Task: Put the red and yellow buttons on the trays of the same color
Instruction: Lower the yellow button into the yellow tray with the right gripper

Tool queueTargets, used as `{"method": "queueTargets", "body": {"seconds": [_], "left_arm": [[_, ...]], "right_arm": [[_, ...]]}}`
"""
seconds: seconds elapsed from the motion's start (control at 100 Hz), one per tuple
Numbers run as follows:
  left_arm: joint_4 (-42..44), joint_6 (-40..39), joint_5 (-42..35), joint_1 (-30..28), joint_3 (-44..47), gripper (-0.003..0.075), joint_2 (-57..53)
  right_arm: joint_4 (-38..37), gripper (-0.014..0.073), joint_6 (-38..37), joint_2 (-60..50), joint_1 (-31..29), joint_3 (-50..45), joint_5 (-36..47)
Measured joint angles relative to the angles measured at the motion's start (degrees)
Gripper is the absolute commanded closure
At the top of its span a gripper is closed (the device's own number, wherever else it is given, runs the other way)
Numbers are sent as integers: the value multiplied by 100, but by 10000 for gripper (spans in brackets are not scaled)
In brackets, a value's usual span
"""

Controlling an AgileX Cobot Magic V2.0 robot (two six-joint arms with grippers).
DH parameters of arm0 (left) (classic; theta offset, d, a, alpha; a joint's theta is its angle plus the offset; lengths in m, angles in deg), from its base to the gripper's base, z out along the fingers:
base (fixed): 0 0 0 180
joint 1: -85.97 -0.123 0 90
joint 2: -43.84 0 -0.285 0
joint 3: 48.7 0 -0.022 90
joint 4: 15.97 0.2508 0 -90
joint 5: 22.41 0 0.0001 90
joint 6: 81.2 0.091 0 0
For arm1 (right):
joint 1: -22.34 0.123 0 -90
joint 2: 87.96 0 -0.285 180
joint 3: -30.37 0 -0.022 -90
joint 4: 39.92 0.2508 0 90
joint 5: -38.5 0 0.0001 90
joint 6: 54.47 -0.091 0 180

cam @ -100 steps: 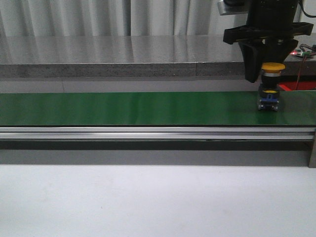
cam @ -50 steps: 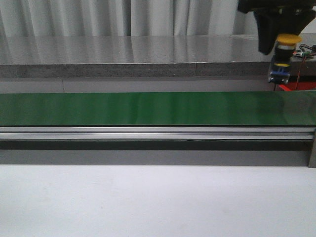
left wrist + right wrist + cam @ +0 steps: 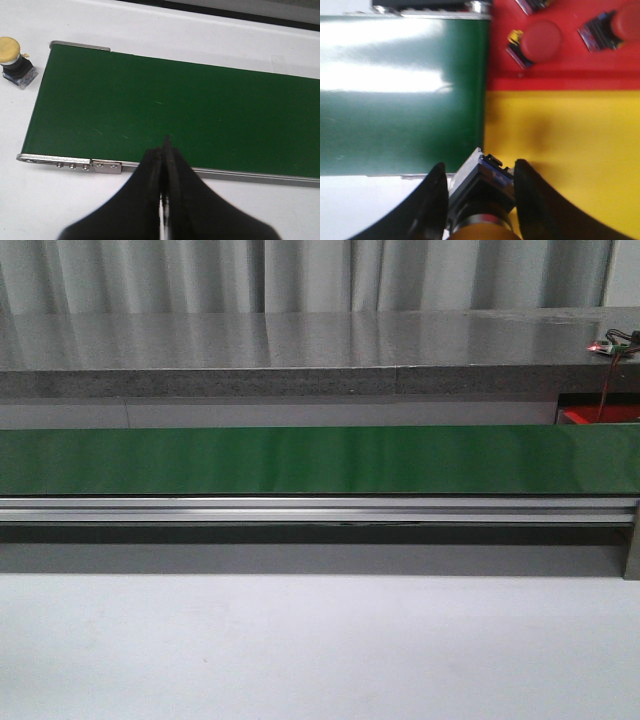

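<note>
From my feed there's a long green belt [image 3: 300, 460] running straight across, sitting on a silver rail [image 3: 300, 508] with white table [image 3: 300, 650] in front. Behind it I've got a grey stone-looking ledge [image 3: 280, 350], pale curtains [image 3: 300, 270], and a red wire [image 3: 606, 390] hanging far right.

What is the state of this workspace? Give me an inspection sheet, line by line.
Surface: green conveyor belt, nothing on it.
Job's things: yellow button in the right gripper; second yellow button on white table beside belt end; red buttons on red tray; yellow tray bare where visible.
Clutter: nothing seen.
Grippers: left gripper shut, empty.
Cables: red wire, far right.
Surroundings: grey ledge, curtain.
</note>
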Motion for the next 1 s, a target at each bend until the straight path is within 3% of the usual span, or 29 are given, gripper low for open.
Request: {"method": "queueTargets", "body": {"seconds": [0.14, 0.5, 0.69, 1.0], "left_arm": [[0, 0, 2, 0, 0, 740, 0], [-12, 0, -18, 0, 0, 740, 0], [-15, 0, -18, 0, 0, 740, 85], [-24, 0, -26, 0, 0, 740, 298]], "right_arm": [[43, 437, -19, -255, -719, -508, 16], [403, 437, -251, -496, -2189, -1467, 1014], [418, 437, -431, -490, -2508, -1858, 1628], [479, 437, -492, -104, -2509, -2280, 2326]]}}
